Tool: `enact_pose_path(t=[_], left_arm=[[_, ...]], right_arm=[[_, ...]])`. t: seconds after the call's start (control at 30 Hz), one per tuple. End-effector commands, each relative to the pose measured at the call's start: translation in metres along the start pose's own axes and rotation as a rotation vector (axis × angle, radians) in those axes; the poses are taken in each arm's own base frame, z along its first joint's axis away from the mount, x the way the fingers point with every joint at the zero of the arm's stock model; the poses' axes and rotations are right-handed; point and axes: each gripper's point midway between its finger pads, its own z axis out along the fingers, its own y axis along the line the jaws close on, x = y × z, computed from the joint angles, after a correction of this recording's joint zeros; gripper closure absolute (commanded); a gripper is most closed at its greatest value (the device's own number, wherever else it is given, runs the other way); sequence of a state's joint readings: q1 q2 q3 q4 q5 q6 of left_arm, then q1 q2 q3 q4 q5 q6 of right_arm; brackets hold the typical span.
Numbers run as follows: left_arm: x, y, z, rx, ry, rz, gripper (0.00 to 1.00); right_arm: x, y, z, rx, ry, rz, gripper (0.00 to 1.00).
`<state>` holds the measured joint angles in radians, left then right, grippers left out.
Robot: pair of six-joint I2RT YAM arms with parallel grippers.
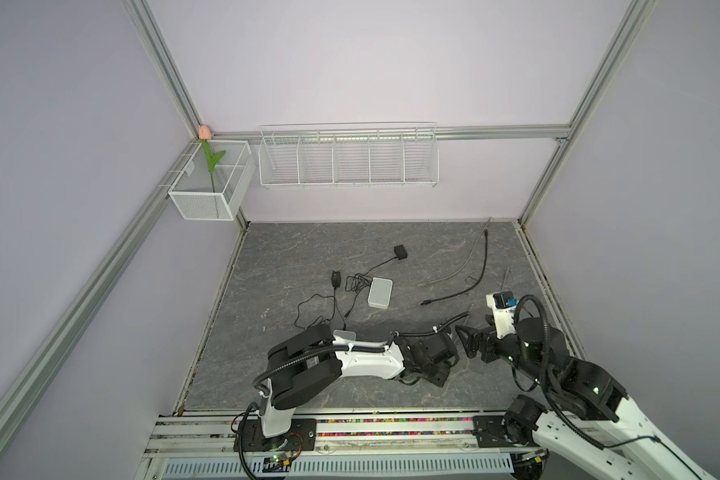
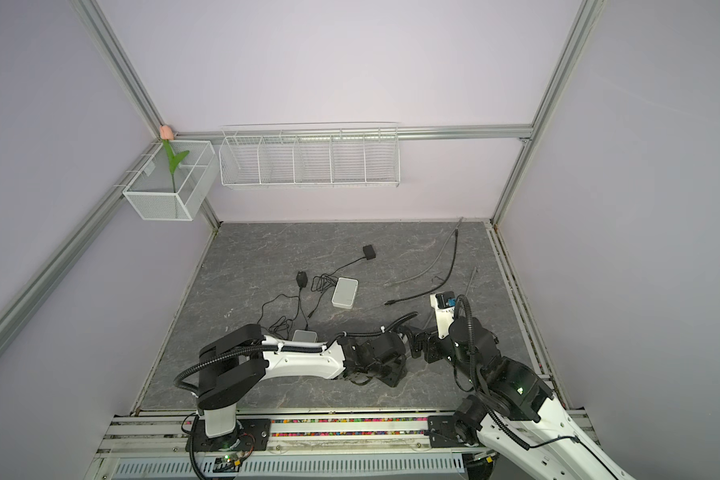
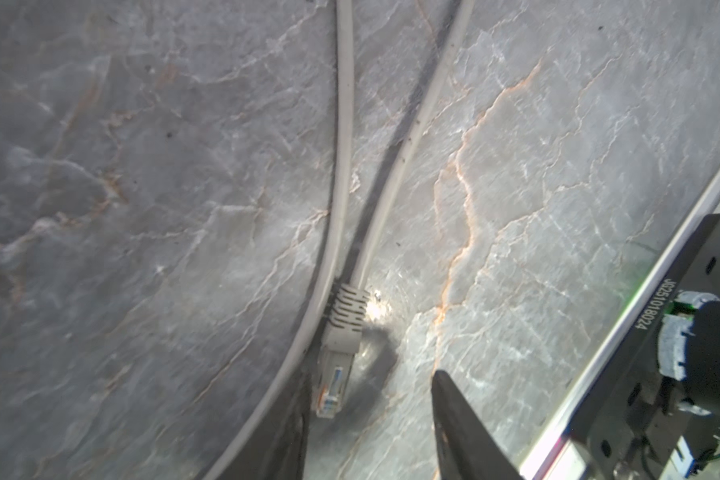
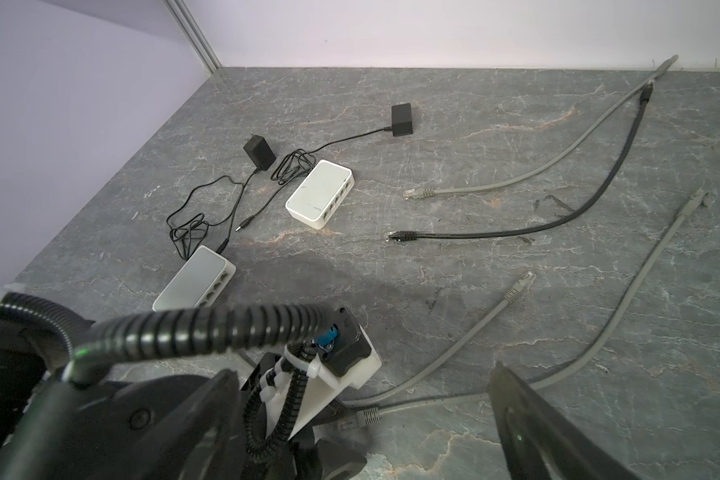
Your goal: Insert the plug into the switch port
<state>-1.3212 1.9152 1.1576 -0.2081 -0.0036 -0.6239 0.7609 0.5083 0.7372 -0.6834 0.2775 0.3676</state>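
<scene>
Plug (image 3: 335,374) lies on the bench (image 3: 142,187) between the parted fingers (image 3: 458,428) of my left end effector (image 3: 371,374), close against one, not gripped. My right end effector (image 4: 362,370) gapes wide, holding nothing.

Table (image 1: 292,249): grey marbled slab.

Lying on it, left of centre:
- far switch (image 1: 380,292), white, flat
- near switch (image 4: 196,279), white, towards the front edge
- square adapter (image 1: 400,252) and pronged adapter (image 1: 336,278), both black
- thin black cords (image 4: 292,167), partly coiled beside the far switch

Right half:
- black patch cable (image 4: 474,236)
- long grey cable (image 4: 474,189)
- grey plug (image 3: 337,332) flat on the surface, touching a second grey cable (image 3: 344,104)
</scene>
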Motion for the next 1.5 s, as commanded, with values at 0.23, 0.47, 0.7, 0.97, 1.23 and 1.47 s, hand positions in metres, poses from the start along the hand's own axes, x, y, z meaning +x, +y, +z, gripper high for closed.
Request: enact_pose_path(t=[0.23,0.47,0.7,0.97,1.23,1.47], left_arm=[[0.016,0.011,0.018,-0.092,0.040,-0.007,0.65],[0.021,0.035,0.019,-0.260,0.075,0.044,0.75],[0.008,0.048,0.008,-0.363,0.046,0.101,0.88],[-0.035,0.042,-0.044,-0.389,-0.086,0.228,0.88],[-0.049,0.060,-0.078,-0.344,-0.111,0.275,0.87],[-0.053,0.103,-0.075,-0.417,-0.130,0.234,0.83]], right_arm=[[0.007,-0.002,0.005,0.006,0.014,0.008,0.03],[0.008,-0.007,0.001,0.024,-0.002,0.010,0.06],[-0.001,-0.012,-0.006,0.052,-0.025,0.001,0.07],[-0.021,-0.024,-0.023,0.120,-0.105,0.007,0.08],[-0.028,-0.026,-0.029,0.131,-0.128,-0.002,0.08],[-0.024,-0.032,-0.016,0.176,-0.136,-0.052,0.03]])
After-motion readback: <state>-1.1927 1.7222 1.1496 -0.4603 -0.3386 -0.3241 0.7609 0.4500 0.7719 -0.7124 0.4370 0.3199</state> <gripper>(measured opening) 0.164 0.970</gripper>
